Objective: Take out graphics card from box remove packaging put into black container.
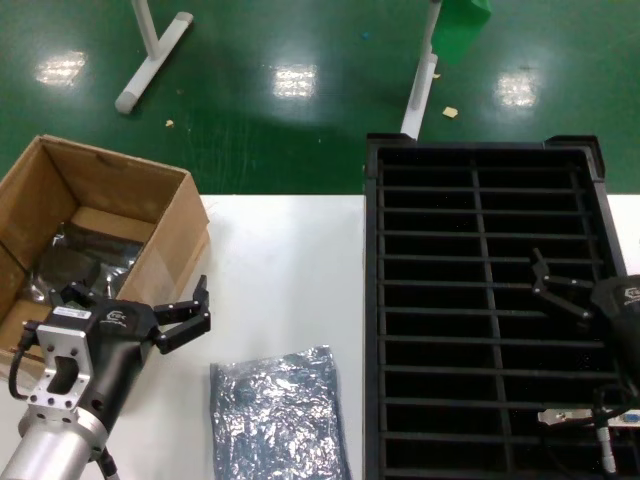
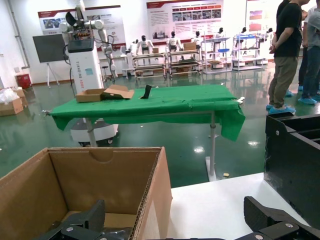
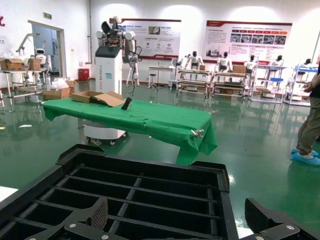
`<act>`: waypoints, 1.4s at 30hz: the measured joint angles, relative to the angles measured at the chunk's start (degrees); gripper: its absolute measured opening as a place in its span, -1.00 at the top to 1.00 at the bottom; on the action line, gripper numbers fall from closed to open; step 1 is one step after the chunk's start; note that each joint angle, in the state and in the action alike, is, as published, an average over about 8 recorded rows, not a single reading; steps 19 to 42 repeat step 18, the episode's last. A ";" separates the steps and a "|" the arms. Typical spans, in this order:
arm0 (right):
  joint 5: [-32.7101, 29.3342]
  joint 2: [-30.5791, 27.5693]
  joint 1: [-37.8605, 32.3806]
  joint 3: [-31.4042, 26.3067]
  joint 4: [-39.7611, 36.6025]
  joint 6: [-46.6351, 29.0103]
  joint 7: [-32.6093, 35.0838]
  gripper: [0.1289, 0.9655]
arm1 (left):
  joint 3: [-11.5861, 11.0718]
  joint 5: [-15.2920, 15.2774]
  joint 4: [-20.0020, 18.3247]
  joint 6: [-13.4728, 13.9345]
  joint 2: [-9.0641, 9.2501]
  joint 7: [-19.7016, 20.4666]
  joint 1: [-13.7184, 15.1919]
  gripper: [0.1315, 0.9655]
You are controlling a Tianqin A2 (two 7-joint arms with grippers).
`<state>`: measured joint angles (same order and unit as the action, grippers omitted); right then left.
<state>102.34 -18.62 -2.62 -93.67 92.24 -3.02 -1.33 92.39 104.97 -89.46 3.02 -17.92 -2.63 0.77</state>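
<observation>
The brown cardboard box [image 1: 175,225] stands open at the table's left; dark glossy bagged graphics cards [image 1: 78,262] lie in its bottom. My left gripper [image 1: 138,296] hovers open at the box's near right wall, one finger over the inside and one over the table; in the left wrist view the left gripper [image 2: 175,214] straddles that box wall [image 2: 157,200]. A crinkly silver-grey packaging bag [image 1: 280,410] lies flat on the table. The black container [image 1: 475,180] fills the right side. My right gripper [image 1: 545,280] hangs open and empty above its right column, and the right gripper [image 3: 177,216] looks over the container's slots [image 3: 150,192].
A pale metal piece [image 1: 565,415] shows in a near right slot of the container. White table surface [image 1: 285,270] lies between box and container. Beyond the table's far edge are green floor and white stand legs [image 1: 150,55].
</observation>
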 joint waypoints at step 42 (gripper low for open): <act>0.00 0.00 0.00 0.00 0.00 0.00 0.00 -1.00 | 0.00 0.00 0.00 0.00 0.00 0.00 0.00 -1.00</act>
